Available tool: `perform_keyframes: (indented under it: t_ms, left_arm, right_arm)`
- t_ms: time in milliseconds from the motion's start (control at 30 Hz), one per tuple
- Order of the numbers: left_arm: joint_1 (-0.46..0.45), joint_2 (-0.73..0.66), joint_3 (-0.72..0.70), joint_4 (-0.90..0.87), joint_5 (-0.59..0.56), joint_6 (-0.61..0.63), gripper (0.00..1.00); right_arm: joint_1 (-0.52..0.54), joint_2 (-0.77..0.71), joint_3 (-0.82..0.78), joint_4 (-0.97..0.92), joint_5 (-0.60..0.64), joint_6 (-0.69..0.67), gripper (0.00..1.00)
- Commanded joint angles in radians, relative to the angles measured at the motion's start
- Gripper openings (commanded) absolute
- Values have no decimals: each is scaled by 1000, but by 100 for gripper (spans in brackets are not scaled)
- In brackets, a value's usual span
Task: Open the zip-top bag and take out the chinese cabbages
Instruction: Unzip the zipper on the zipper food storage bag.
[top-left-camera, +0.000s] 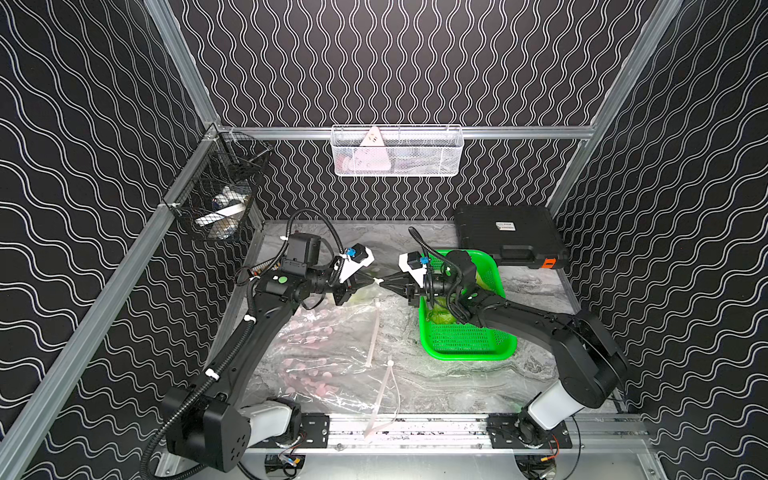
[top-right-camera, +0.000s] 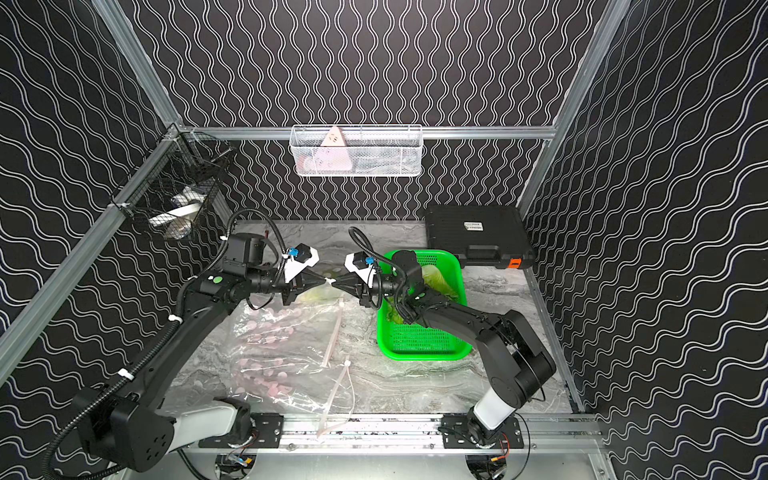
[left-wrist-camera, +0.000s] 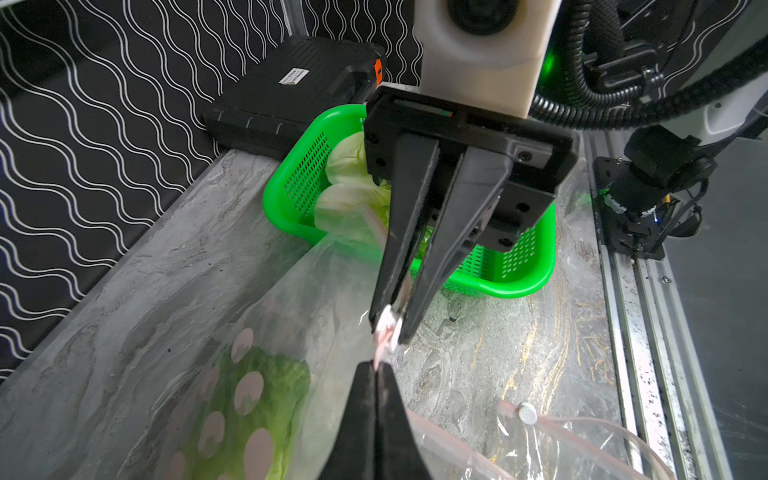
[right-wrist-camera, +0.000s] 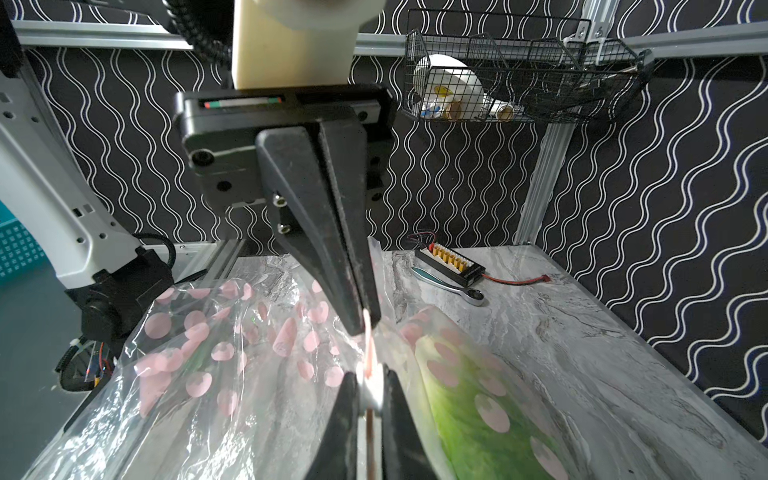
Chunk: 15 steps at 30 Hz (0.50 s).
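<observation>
A clear zip-top bag (top-left-camera: 320, 332) with pink dots lies at the middle of the table, its zip edge lifted. One chinese cabbage (left-wrist-camera: 257, 399) (right-wrist-camera: 469, 399) shows green inside it. My left gripper (top-left-camera: 371, 281) (left-wrist-camera: 376, 366) is shut on the bag's pink zip strip. Tip to tip with it, my right gripper (top-left-camera: 385, 283) (right-wrist-camera: 370, 380) is shut on the white slider (right-wrist-camera: 370, 390) of that strip. Two more chinese cabbages (left-wrist-camera: 345, 166) (left-wrist-camera: 338, 203) lie in the green basket (top-left-camera: 465, 353), partly hidden under the right arm.
A second clear dotted bag (top-left-camera: 332, 390) with its own slider (left-wrist-camera: 528, 413) lies near the front rail. A black case (top-left-camera: 511, 241) sits at the back right. A charger board (right-wrist-camera: 451, 264) and a ratchet wrench (right-wrist-camera: 449, 284) lie by the left wall. Wire baskets (top-left-camera: 397, 151) (top-left-camera: 220, 199) hang on the frame.
</observation>
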Motion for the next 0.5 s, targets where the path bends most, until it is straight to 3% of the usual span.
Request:
perform_keyframes:
  t_ms: [0, 267, 467]
  left_arm:
    - [1, -29, -17, 98, -69, -50, 0]
    - [33, -71, -43, 228, -298, -188, 0]
    - [170, -90, -65, 316, -308, -328, 0]
  right_arm:
    - [0, -14, -3, -40, 5, -46, 0]
    - [0, -38, -25, -155, 58, -132, 0]
    - [0, -67, -61, -214, 109, -184, 0]
